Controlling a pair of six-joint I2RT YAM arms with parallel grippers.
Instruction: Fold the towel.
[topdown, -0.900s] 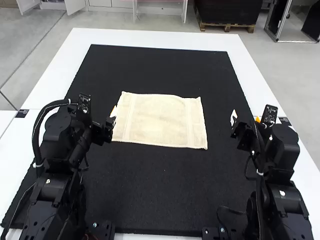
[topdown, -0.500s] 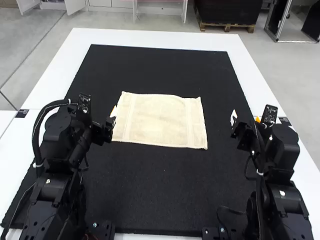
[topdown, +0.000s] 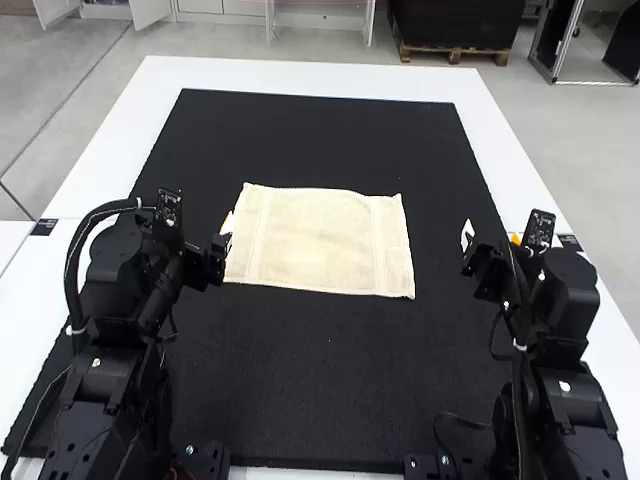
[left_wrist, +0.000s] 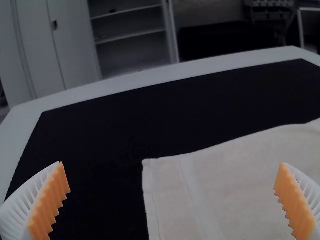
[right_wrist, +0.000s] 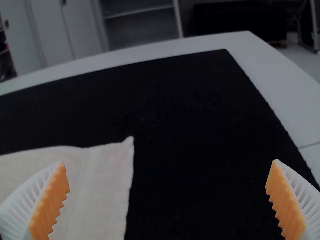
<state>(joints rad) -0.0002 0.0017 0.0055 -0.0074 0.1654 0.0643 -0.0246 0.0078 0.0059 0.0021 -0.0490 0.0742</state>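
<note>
Since the earlier frames, no movement is seen in the high view: both arms have been kept still and the towel has not been shifted. The fold is thus judged to be not yet begun, with a grasp on an edge or corner needed first. Nearest, the left gripper is held with its fingers spread, beside the towel's left end, nothing being gripped; the right gripper is likewise parted and empty, well apart from the cloth at the frame's right. Farther on, the towel is laid spread out on the black mat, just above the middle of the frame. Its long axis is run from left to right, dipped slightly toward the right, with a band along each short end. Beyond, the mat is bordered by the white table.
</note>
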